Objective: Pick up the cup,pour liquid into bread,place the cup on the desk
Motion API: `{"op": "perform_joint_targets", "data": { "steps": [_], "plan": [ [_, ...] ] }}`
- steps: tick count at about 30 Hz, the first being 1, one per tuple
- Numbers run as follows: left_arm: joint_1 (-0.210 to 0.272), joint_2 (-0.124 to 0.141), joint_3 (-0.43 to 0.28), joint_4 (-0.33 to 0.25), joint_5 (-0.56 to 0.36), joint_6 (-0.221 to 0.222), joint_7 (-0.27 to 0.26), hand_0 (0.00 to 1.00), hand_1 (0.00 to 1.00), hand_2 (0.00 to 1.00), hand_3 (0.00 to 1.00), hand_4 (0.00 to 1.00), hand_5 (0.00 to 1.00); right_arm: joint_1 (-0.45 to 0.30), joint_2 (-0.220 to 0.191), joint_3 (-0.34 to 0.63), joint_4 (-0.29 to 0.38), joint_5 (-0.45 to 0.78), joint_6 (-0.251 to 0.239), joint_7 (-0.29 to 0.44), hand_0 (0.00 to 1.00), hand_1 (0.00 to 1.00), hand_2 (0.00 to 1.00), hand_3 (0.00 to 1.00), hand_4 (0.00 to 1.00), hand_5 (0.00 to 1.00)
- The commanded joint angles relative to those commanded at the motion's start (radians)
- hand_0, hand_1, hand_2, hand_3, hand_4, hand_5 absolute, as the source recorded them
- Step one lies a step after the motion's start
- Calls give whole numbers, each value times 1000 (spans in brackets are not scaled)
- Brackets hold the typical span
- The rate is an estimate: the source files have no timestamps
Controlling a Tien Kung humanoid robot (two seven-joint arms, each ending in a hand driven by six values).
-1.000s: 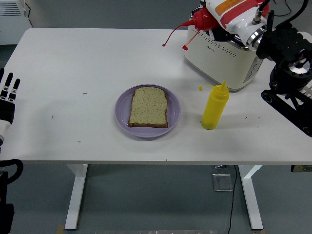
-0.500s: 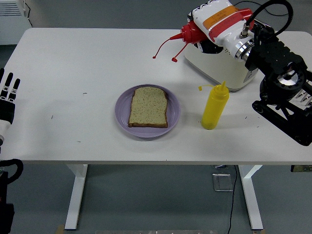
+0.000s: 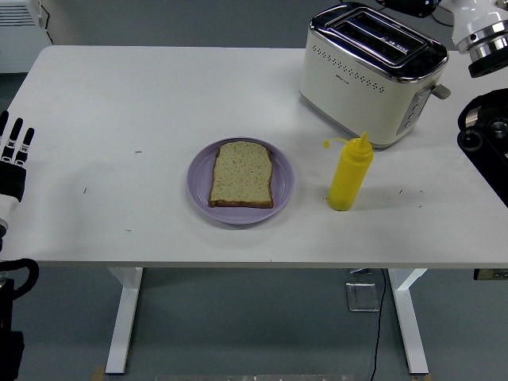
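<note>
A slice of bread (image 3: 241, 174) lies flat on a purple plate (image 3: 283, 194) in the middle of the table. A yellow squeeze bottle (image 3: 349, 173) stands upright to the plate's right, its cap hanging off to the left. No red bottle or cup shows in this view. Only the right arm's silver wrist (image 3: 479, 30) and black forearm (image 3: 486, 135) are seen at the right edge; the hand itself is beyond the picture's top. My left hand (image 3: 14, 155) rests at the left edge with straight fingers, holding nothing.
A cream toaster (image 3: 371, 73) with a chrome top stands at the back right, just behind the yellow bottle. The white table (image 3: 127, 103) has a few small dark specks on its left half.
The right hand, which held a red squeeze bottle tilted over the toaster, has swung up and right out of the picture. The toaster top is now uncovered. The left hand has stayed put.
</note>
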State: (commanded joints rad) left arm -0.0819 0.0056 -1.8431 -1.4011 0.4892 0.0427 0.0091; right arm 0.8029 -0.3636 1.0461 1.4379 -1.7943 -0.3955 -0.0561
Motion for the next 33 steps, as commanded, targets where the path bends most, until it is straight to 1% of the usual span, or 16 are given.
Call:
{"op": "perform_joint_targets", "data": {
  "steps": [1,6,7,10,12,15,17,19,20,22,27,29,30,31,33],
  "plan": [
    [0,0,1,0,0,0,0,787,737,736,698,544,998,-9,0,7,3,45,-8,16,59,52,169,277,742,283],
    [-2,-1,2,0,0,0,0,787,737,736,698,544,998,-40,0,26,15,253,-21,66,59,52,169,277,742,283],
    [-2,-1,2,0,0,0,0,787,737,736,698,544,998,-45,0,31,17,299,-22,75,43,15,141,228,769,318],
    [0,-2,3,0,0,1,0,787,737,736,698,544,998,-70,2,56,24,418,-17,109,43,15,141,228,769,318],
    [0,-2,3,0,0,1,0,787,737,736,698,544,998,-75,2,62,26,501,-16,116,43,15,141,228,769,318],
    [1,-2,6,0,0,1,0,787,737,736,698,544,998,-109,1,112,26,623,-1,150,39,6,136,225,765,308],
    [1,-2,6,0,0,1,0,787,737,736,698,544,998,-115,0,122,26,694,1,156,39,6,136,225,765,308],
    [3,-2,8,1,0,2,0,787,736,735,698,544,998,-144,-6,155,18,751,0,168,37,3,132,219,762,308],
    [3,-2,9,1,0,2,0,787,736,735,698,544,998,-162,-10,170,15,771,0,173,37,3,132,219,762,308],
    [4,-2,9,1,0,2,0,787,736,735,698,544,998,-169,-11,176,14,779,0,174,37,3,132,219,762,308],
    [5,-3,15,2,0,3,1,787,738,735,698,544,998,-270,-35,201,-9,780,-6,183,39,7,133,225,761,293],
    [6,-3,17,3,-1,3,1,787,738,735,698,544,998,-309,-39,198,-23,773,-19,191,39,7,133,225,761,293],
    [7,-3,18,3,-1,3,1,787,738,735,698,544,998,-331,-39,198,-32,773,-22,200,39,7,133,225,761,293],
    [7,-3,19,3,-1,3,1,787,736,735,698,544,998,-346,-38,196,-39,772,-24,209,41,8,133,228,781,319],
    [7,-3,22,3,-1,3,1,787,736,735,698,544,998,-385,-35,186,-56,776,-28,239,41,8,133,228,781,319]
  ]
}}
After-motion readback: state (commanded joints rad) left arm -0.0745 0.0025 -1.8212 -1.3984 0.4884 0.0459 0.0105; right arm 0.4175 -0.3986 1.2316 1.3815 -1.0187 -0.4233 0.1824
